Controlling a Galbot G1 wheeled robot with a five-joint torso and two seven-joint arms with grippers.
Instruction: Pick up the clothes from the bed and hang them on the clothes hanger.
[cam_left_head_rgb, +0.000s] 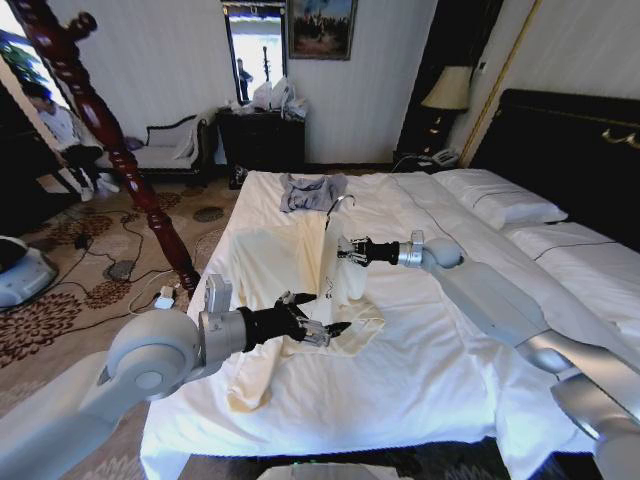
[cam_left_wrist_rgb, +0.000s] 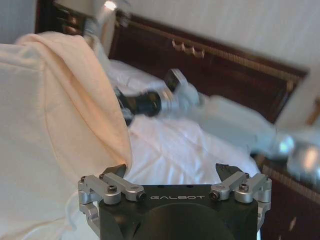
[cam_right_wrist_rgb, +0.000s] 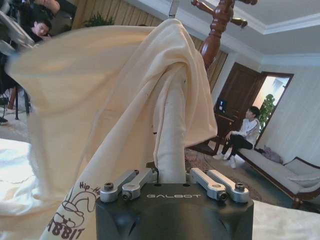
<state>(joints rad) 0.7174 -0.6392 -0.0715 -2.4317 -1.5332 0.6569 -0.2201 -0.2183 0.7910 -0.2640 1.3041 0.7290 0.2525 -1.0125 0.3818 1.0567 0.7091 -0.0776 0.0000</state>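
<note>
Nearest the head camera, my left gripper (cam_left_head_rgb: 322, 331) hovers high over the bed (cam_left_head_rgb: 430, 370), fingers spread apart and closed on nothing, just beside a fold of the clothes (cam_left_head_rgb: 265, 270). Seen from the left wrist, that gripper (cam_left_wrist_rgb: 172, 177) is likewise spread, with the cream fabric (cam_left_wrist_rgb: 50, 130) hanging close by one finger. My right gripper (cam_left_head_rgb: 343, 251) reaches in from the right and is pressed together on the garment where it drapes over the clothes hanger (cam_left_head_rgb: 335, 215), whose silver hook stands above the cloth. From the right wrist, the gripper (cam_right_wrist_rgb: 172, 180) pinches a rolled band of the fabric (cam_right_wrist_rgb: 100, 100), which rises lifted in front of it; brown print shows near its lower edge. Most of the garment hangs above the white duvet. A small grey-blue garment (cam_left_head_rgb: 310, 190) lies farther up the bed, apart. White pillows (cam_left_head_rgb: 500, 200) rest against the dark headboard (cam_left_head_rgb: 570, 150).
</note>
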